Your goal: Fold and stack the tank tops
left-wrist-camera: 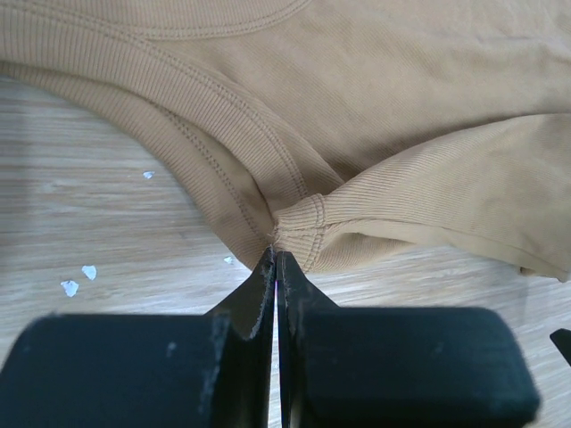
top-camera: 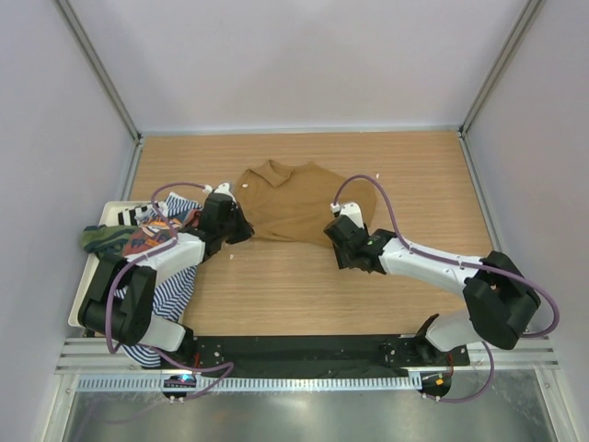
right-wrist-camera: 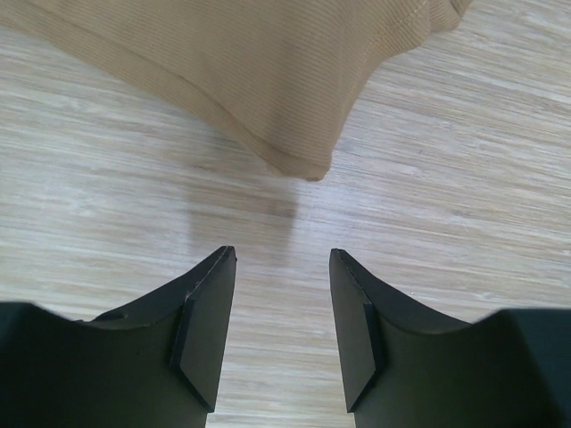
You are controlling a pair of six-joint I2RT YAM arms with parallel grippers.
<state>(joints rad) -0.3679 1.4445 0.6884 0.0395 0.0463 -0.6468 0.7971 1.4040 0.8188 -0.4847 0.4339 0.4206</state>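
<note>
A tan-brown tank top (top-camera: 294, 203) lies spread on the wooden table, with a folded layer along its near edge (left-wrist-camera: 375, 98). My left gripper (top-camera: 245, 234) (left-wrist-camera: 275, 254) is shut, its tips pinching the ribbed hem where the cloth bunches. Just short of the top's right corner (right-wrist-camera: 308, 165), my right gripper (top-camera: 334, 236) (right-wrist-camera: 281, 259) stands open with only bare wood between its fingers. At the left, an olive green top (top-camera: 101, 239), a rust-red top (top-camera: 152, 238) and a navy-white striped top (top-camera: 170, 295) lie heaped together.
A white tray (top-camera: 75, 308) under the heap sits at the table's left edge. Small white specks (left-wrist-camera: 78, 278) lie on the wood near the left gripper. Grey walls close in the table on three sides.
</note>
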